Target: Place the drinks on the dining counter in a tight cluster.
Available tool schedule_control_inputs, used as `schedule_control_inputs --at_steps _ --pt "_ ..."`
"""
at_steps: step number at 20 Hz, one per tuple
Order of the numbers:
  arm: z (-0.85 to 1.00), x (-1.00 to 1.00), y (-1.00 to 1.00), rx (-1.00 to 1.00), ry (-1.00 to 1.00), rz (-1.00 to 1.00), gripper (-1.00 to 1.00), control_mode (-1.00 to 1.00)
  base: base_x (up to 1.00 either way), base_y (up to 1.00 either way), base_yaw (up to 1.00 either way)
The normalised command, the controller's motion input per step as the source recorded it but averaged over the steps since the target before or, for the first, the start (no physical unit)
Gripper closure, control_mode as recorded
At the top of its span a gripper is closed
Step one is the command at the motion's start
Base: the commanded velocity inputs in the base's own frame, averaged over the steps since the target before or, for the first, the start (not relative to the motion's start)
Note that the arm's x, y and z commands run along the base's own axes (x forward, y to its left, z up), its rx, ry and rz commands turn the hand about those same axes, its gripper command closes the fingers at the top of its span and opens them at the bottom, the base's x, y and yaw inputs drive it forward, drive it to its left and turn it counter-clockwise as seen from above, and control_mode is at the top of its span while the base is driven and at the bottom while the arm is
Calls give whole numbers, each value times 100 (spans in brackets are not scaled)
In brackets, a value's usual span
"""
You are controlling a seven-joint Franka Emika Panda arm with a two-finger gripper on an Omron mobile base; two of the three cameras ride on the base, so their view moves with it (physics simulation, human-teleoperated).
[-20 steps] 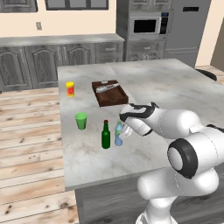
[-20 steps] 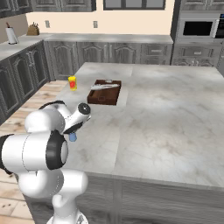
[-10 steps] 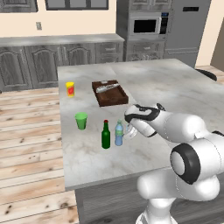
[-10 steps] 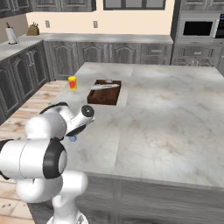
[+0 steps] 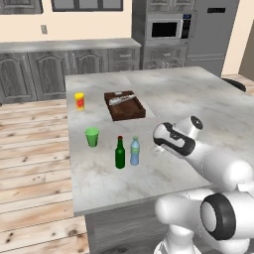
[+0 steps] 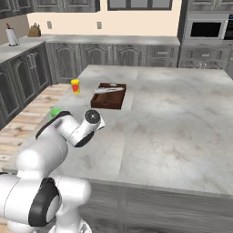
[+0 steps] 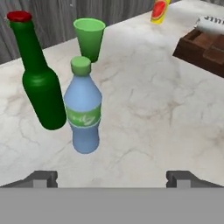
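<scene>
**Claw spread wide and empty beside 2 clustered bottles**

On the dining counter (image 5: 198, 99), 2 drinks upright: green glass bottle (image 5: 119, 153) with red cap, and water bottle (image 5: 134, 151) just beside it, to its right in the left base view, apparently not quite touching. Green cup (image 5: 92, 137) near the pair, beyond and left of the green glass bottle; yellow cup (image 5: 79, 100) farther back; brown tray (image 5: 124, 104) well apart, behind the pair. No juice jug seen in these views.

Gripper (image 7: 112, 177): fingers spread to their widest, nothing between them, clear of the water bottle (image 7: 84, 108) and facing it across bare marble.

Judged step: release done, retreat in hand. To do it well:
- Pull straight back along the claw's own axis, away from the water bottle, with no sideways sweep toward it.
- Keep the fingers wide until well apart from both bottles.
- Lift only once clear, so neither bottle tips.
- Fetch the missing 3rd drink and set it just beside this pair.
</scene>
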Motion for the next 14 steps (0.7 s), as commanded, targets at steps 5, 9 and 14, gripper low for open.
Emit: schedule_control_inputs --at_steps 5,9,14 --pt "51 -6 -10 -10 27 -29 -100 -100 0 0 0" --pt "51 -30 -10 -11 31 -36 -100 -100 0 0 0" --pt "49 -87 -5 -1 6 -28 -100 -100 0 0 0"
